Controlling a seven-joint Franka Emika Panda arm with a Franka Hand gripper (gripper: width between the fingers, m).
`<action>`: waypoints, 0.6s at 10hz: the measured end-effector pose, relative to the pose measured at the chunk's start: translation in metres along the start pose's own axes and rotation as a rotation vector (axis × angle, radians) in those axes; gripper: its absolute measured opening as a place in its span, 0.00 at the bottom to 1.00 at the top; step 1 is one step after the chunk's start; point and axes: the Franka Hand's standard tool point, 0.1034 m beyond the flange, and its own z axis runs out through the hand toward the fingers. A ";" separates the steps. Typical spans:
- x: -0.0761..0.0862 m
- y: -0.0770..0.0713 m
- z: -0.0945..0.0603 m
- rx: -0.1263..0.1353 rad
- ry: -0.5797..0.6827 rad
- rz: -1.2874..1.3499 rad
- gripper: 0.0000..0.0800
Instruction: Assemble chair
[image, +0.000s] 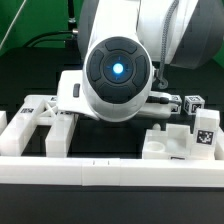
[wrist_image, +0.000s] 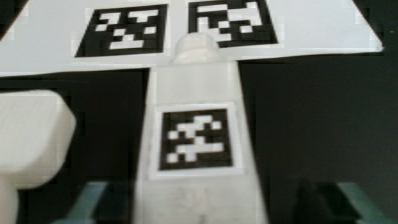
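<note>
Dark tabletop (wrist_image: 338, 120) below, a long white tagged plastic chair bar (wrist_image: 196, 140) lies directly beneath the robot's two-finger gripper (wrist_image: 217, 202), its length running crosswise between open, untouching jaws.

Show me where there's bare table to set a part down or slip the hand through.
Free: bare table under the arm, between the cross-braced frame and the tagged block, behind the front rail. The wrist view shows dark table beside the tagged bar, tighter where a white block sits. Crowded: the exterior view's left and right.
</note>
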 end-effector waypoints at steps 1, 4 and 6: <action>0.000 0.000 -0.001 0.000 0.002 0.000 0.37; -0.001 -0.001 -0.009 -0.005 0.012 -0.003 0.36; -0.010 -0.009 -0.032 -0.025 0.015 -0.013 0.36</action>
